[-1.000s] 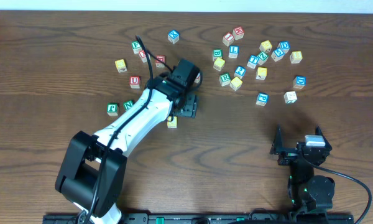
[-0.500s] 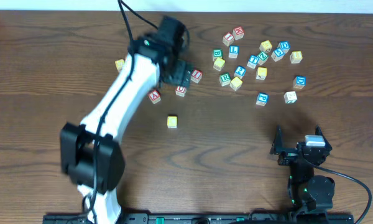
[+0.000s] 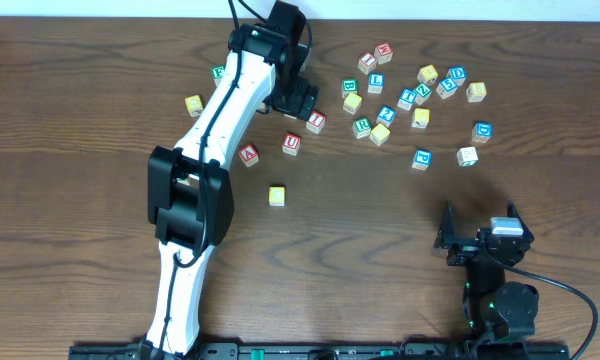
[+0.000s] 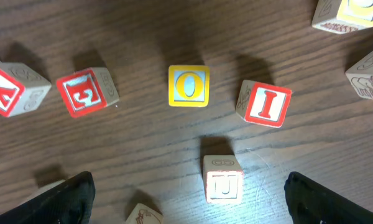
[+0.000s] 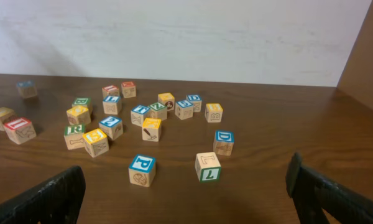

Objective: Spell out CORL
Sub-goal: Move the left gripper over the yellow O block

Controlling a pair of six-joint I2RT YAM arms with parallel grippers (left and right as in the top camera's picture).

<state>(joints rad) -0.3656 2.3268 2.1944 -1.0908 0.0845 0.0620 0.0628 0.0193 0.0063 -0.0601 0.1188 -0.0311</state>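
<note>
Currently on wooden table:
- Left gripper: far side of table, jaws wide apart, nothing held. Fingers flank a U cube w/o touching it.
- Yellow O cube: under left gripper, among other blocks. Red I cube sits off to one side of it.
- Green R cube & blue L cube: both in scattered cluster of cubes on the right, not lined up.
- C cube: can't tell which one.
- Right gripper: near edge, right side, jaws wide apart, empty.
</note>
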